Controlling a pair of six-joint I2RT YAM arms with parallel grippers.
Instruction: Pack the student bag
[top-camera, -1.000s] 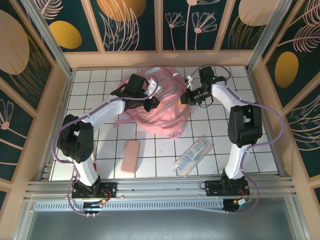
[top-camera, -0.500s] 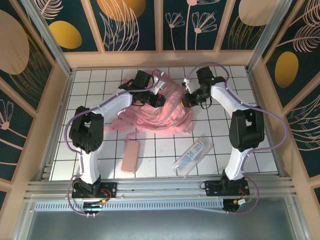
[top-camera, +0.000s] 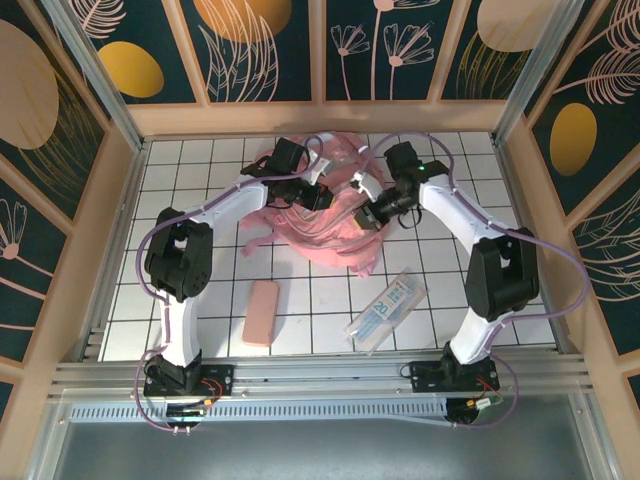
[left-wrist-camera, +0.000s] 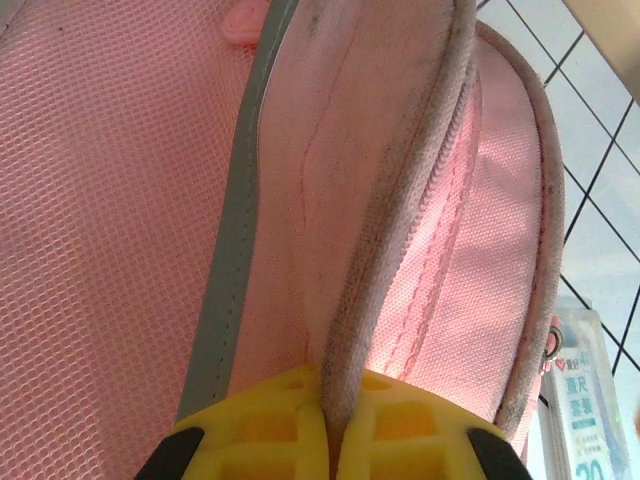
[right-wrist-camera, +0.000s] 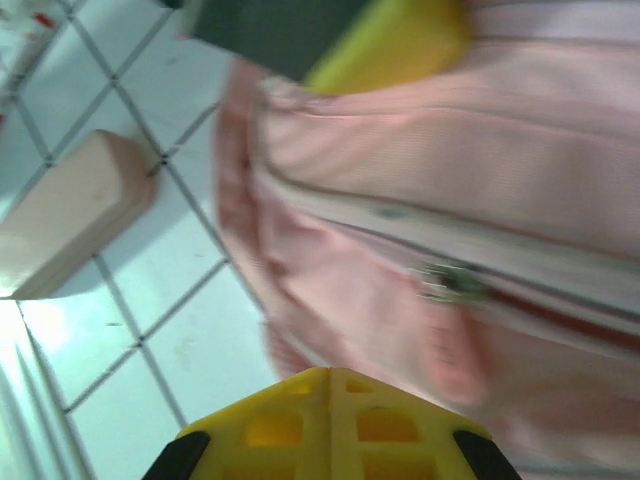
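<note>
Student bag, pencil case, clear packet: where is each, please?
student bag (top-camera: 325, 238), top external view, pink fabric between the arms.
pencil case (top-camera: 262, 312), top external view, middle of its top.
clear packet (top-camera: 387, 308), top external view, its printed middle.

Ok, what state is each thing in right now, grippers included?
student bag: slumped on the table, zip edge parted.
left gripper: shut on the bag's zip edge.
right gripper: shut, at the bag; grip unclear.
pink pencil case: lying flat, not packed.
clear packet: lying flat, not packed.
</note>
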